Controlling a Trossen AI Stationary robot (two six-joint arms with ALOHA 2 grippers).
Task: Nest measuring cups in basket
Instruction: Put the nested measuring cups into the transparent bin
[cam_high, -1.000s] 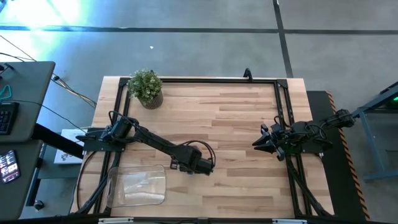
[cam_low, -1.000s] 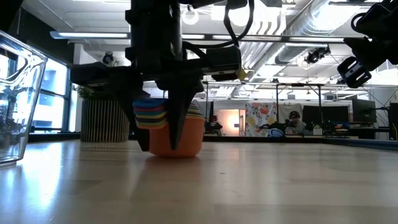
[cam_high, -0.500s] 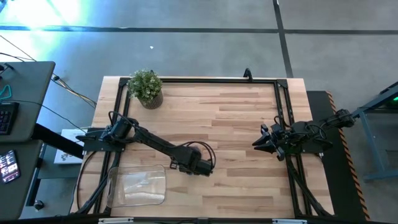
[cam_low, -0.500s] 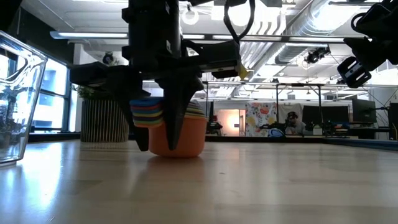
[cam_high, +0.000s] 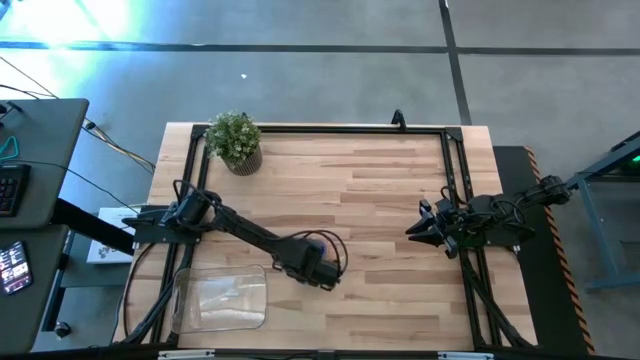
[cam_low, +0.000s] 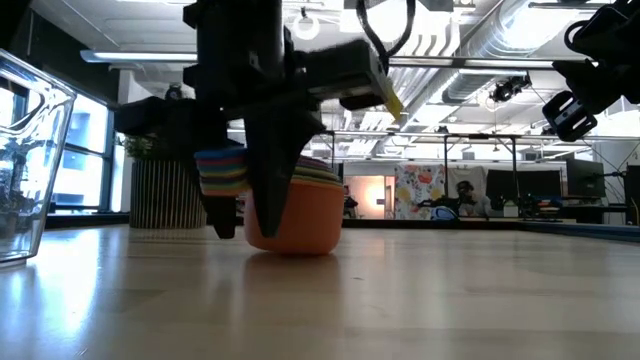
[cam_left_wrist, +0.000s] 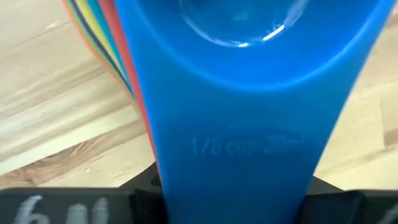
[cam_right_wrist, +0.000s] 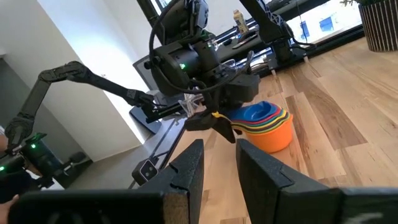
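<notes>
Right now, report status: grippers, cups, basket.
Left gripper part open around nested measuring cups' handles, stack on table. Right gripper idle at right edge, empty. Basket empty, path unobstructed.

Left claw beside basket

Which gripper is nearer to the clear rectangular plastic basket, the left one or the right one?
The left. The left gripper, part open around the handles of the stack of coloured measuring cups, is just beside the clear rectangular plastic basket. The right gripper waits far across the table.

cups stack mid-table, basket to its left, plant far-left corner
</notes>
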